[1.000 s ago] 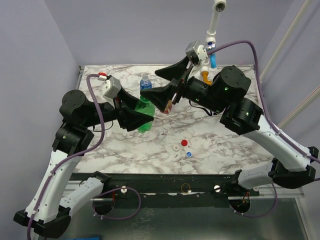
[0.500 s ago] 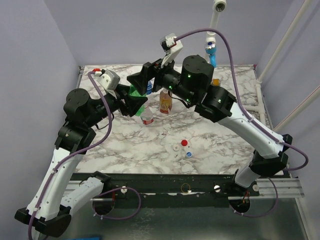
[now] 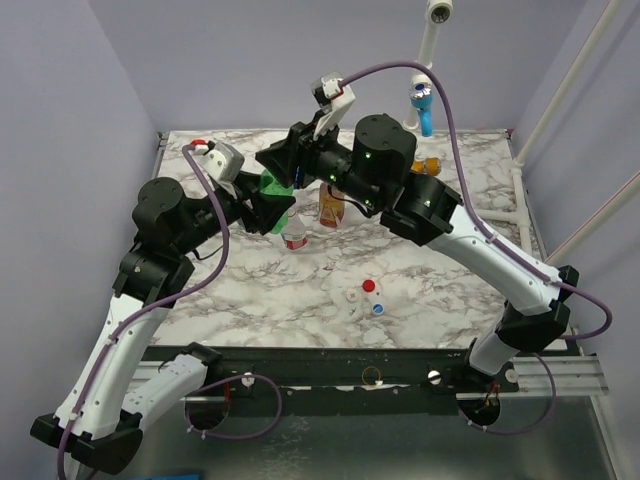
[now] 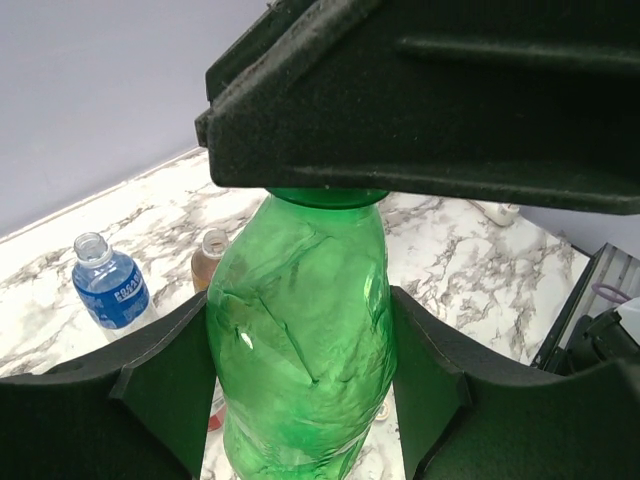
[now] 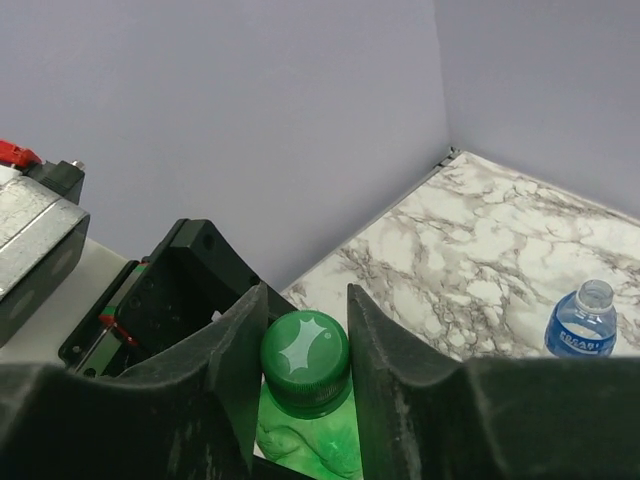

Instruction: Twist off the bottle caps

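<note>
Mid-frame in my right wrist view, the green cap (image 5: 305,360) sits between my right gripper (image 5: 305,322) fingers, which are drawn in until both inner faces look to be touching its rim. The hold is near the fingertips, not deep in the jaws. At the centre of the left wrview view, my left gripper (image 4: 300,388) is partly closed around the body of the green bottle (image 4: 300,330), one finger pressed to each side, with the right gripper's dark bulk right above its neck.

My main worry is the bottle itself. Its thin wall is already creased where I squeeze it, so when I twist the cap the body may buckle or turn with it inside my left fingers, and the thread would not break loose. A shallow bite on the cap could also slip off the rim.

The bottle's base is held clear of the marble table (image 3: 450,270). If it drops, it could topple the uncapped blue-label bottle (image 4: 108,285) and the amber bottle (image 4: 210,255) at lower left of that view.
</note>
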### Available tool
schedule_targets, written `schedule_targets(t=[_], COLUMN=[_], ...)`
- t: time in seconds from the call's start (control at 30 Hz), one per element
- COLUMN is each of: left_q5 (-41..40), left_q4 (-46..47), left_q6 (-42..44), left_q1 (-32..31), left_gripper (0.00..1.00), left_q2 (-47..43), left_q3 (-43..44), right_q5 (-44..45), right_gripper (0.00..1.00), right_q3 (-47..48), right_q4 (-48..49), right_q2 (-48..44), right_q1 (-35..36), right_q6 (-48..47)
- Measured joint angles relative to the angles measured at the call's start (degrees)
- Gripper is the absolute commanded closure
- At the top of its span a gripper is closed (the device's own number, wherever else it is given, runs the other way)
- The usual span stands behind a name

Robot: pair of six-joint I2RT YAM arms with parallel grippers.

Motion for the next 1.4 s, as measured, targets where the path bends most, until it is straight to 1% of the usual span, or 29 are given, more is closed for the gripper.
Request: schedule_targets(t=[0.03,0.13,0.2,0.27,0.37,0.47,0.53,0.6,0.63,0.67,0.73,0.77,0.83,0.9,0.93,0.97,1.0,1.03,1.07,1.1,1.13,1.27,1.4], left_q5=[0.02,0.04,0.09,0.48,2.40,9.07,15.80,24.44,31.12,32.26,38.99,40.81,43.52,44.50,44.65,44.76,44.74,44.50,43.45,42.29,40.11,28.85,16.87], left_q4=[-0.04,-0.04,-0.07,-0.07,-0.07,0.28,0.63,1.40,2.38,2.71,3.98,4.20,4.02,3.96,3.96,3.91,3.89,3.85,3.63,3.26,2.64,0.57,-0.07], left_q6=[0.00,0.02,0.00,-0.04,-0.44,-1.90,-3.61,-6.16,-8.33,-8.72,-11.15,-11.89,-12.79,-13.00,-12.96,-12.85,-12.72,-12.48,-12.15,-11.93,-11.34,-8.22,-4.68], left_q1=[0.00,0.00,0.00,0.00,0.11,0.15,0.15,-0.04,-0.20,-0.35,-0.57,-0.57,-0.55,-0.50,-0.50,-0.52,-0.55,-0.55,-0.55,-0.50,-0.39,-0.11,-0.09], left_gripper=[1.00,1.00,1.00,1.00,1.00,1.00,1.00,1.00,1.00,1.00,1.00,1.00,1.00,1.00,1.00,1.00,1.00,1.00,1.00,1.00,1.00,1.00,1.00], left_q2=[0.00,-0.02,-0.09,-0.09,-0.17,-0.79,-1.18,-1.14,-1.11,-1.03,-0.85,-0.83,-0.63,-0.33,-0.13,-0.07,-0.07,-0.11,-0.20,-0.28,-0.37,-0.13,0.07], left_q3=[-0.13,-0.17,-0.17,-0.17,-0.17,-0.13,0.17,1.05,1.53,2.01,2.54,2.54,2.51,2.51,2.47,2.38,2.32,2.25,2.23,2.12,2.03,1.64,1.22], right_q5=[-0.15,-0.48,-0.81,-1.44,-4.04,-10.62,-17.55,-25.00,-28.50,-31.74,-37.03,-39.17,-41.97,-43.19,-43.25,-43.23,-43.19,-42.91,-42.12,-40.96,-39.17,-25.77,-11.50], right_gripper=[0.68,0.82,0.90,0.94,0.94,0.95,0.96,0.97,0.98,0.98,0.99,0.99,0.99,0.99,0.92,0.77,0.53,0.33,0.16,0.06,0.00,0.00,0.00], right_q3=[-0.07,-0.07,-0.07,-0.07,-0.74,-3.67,-6.93,-9.92,-10.84,-11.39,-12.00,-12.22,-12.70,-13.27,-13.68,-14.05,-14.25,-14.29,-14.29,-14.29,-14.25,-11.80,-5.95], right_q4=[0.00,-0.07,-0.04,-0.07,-0.04,0.24,1.16,2.51,2.97,3.45,4.17,4.42,4.94,5.33,5.42,5.42,5.46,5.42,5.42,5.57,5.88,5.70,3.85], right_q2=[0.00,0.00,0.00,-0.02,-0.96,-4.33,-8.00,-11.58,-13.00,-14.03,-14.99,-15.13,-15.13,-15.32,-15.61,-15.89,-16.00,-16.04,-16.04,-16.09,-16.20,-15.78,-12.22], right_q1=[0.00,0.00,0.00,-0.02,-0.09,-0.35,-0.48,-0.48,-0.35,-0.22,0.02,0.04,0.04,0.02,-0.04,-0.09,-0.13,-0.11,-0.11,-0.11,-0.11,0.11,0.11], right_q6=[0.09,0.11,0.09,-0.20,-1.66,-3.93,-5.42,-6.16,-6.36,-6.47,-6.69,-6.67,-6.60,-6.56,-6.60,-6.62,-6.64,-6.64,-6.75,-6.49,-6.19,-6.27,-5.20])
